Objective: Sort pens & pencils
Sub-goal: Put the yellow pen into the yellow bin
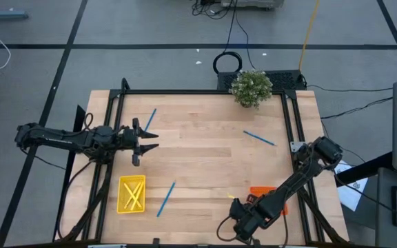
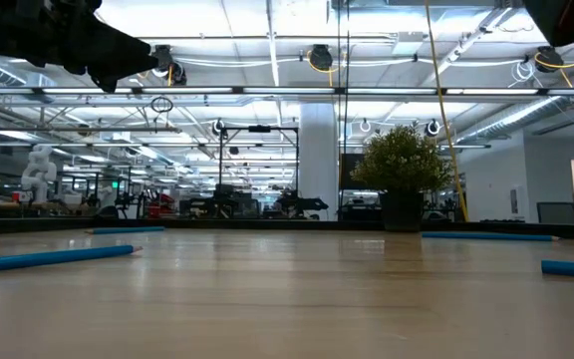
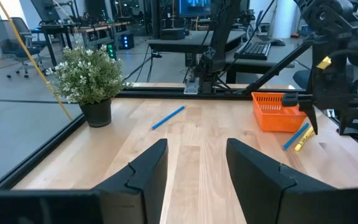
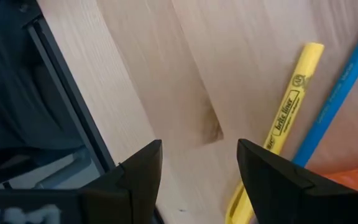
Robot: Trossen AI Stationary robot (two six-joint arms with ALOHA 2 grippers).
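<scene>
My left gripper (image 1: pixel 150 140) is open and empty above the table's left side, its fingers (image 3: pixel 143 171) pointing toward the right edge. One blue pen (image 1: pixel 149 118) lies just beyond it, another (image 1: pixel 259 138) at the right, a third (image 1: pixel 165 199) near the front. Yellow pencils (image 1: pixel 134 195) lie in the yellow basket (image 1: pixel 120 195). My right gripper (image 1: pixel 238 222) is open and empty near the front edge, left of the orange basket (image 1: pixel 262 191). Its wrist view shows a yellow stick (image 4: pixel 284 130) and a blue pen (image 4: pixel 334 106) side by side on the table, beside the basket's orange edge (image 4: pixel 353 177).
A potted plant (image 1: pixel 251 87) stands at the far edge, right of the middle. A black frame (image 1: pixel 185 92) runs around the table. The right arm (image 1: pixel 302 172) slants over the table's right front corner and covers part of the orange basket. Bare wood shows in the middle.
</scene>
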